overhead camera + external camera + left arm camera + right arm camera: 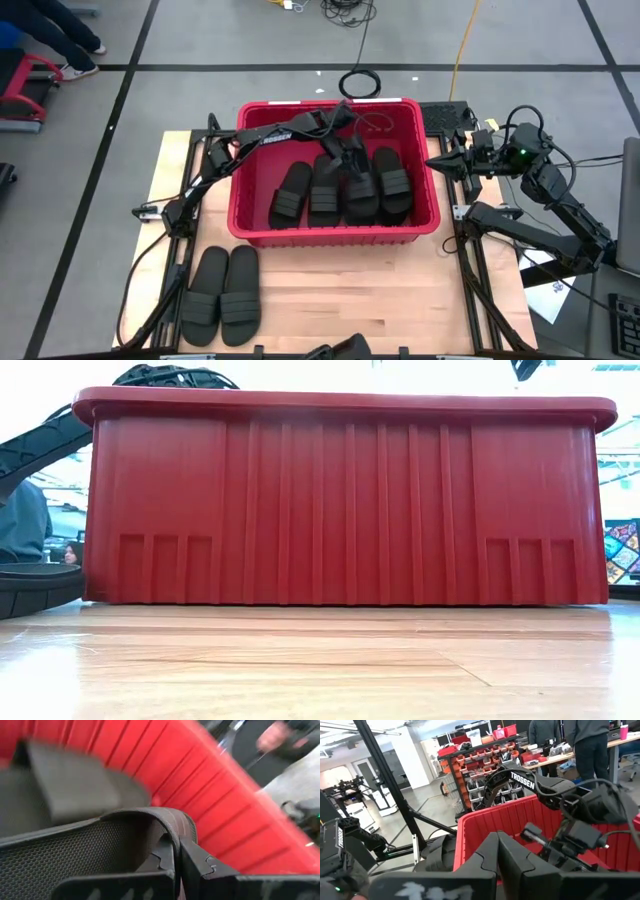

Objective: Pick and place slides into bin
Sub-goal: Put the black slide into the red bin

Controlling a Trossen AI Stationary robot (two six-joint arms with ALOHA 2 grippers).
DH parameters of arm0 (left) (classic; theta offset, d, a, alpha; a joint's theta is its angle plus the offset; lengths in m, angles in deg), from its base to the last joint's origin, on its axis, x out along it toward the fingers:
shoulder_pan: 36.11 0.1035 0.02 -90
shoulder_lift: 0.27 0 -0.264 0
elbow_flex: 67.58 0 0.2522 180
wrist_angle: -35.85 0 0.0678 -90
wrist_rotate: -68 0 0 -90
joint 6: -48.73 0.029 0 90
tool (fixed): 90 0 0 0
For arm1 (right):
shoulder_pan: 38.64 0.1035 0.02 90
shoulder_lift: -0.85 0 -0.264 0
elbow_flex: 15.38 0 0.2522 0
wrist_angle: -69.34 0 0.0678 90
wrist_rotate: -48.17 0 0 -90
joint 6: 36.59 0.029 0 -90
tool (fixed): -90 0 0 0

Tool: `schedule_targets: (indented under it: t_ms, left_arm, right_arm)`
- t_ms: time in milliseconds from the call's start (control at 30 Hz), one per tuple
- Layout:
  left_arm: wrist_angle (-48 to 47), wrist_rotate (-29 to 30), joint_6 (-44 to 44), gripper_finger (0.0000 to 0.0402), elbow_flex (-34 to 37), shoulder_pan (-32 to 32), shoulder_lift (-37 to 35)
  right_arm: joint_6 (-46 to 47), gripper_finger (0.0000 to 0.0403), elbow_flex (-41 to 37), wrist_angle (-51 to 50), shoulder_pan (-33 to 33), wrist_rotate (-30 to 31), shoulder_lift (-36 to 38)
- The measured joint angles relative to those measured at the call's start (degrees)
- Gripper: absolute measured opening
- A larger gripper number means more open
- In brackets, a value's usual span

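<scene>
Reaching into bin point(335, 230), left gripper point(352, 160) pinches slide point(75, 855) strap; early release risks crooked landing on others. Right gripper point(497, 851) closed, empty, waiting beside bin.

matt black rubber slides point(222, 296), glossy ribbed red plastic bin point(345, 500), smooth wood table point(320, 660)

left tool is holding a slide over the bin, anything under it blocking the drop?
Nothing blocks entry. The left tool is inside the bin, shut on a slide. Four slides already lie side by side across the floor below, so it would likely land on top of them. The right tool waits outside.
</scene>
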Motion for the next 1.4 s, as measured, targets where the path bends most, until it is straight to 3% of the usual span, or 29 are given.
schedule_targets:
  t_ms: [200,633,833,1200,1400]
  left_arm:
    - [-14.0,7.2,16.1,0.0,-0.1,0.0,-0.2]
    - [-10.6,17.7,19.9,0.0,-0.1,-2.9,-0.3]
    - [-9.8,27.0,27.4,0.0002,-0.2,-4.6,-0.3]
    - [-9.5,29.1,30.2,0.0011,-0.1,-4.9,-0.2]
    - [-9.1,30.6,28.8,0.0076,-0.1,-4.9,-0.1]
  right_arm:
    - [0.0,0.0,0.0,0.0,0.0,-0.1,0.0]
    - [3.6,0.0,0.0,0.0,0.0,-0.1,0.0]
    - [2.8,0.0,0.0,0.0,0.0,-0.1,0.0]
    - [2.6,0.0,0.0,0.0,0.0,-0.2,0.0]
    - [2.6,0.0,0.0,0.0,0.0,-0.2,0.0]
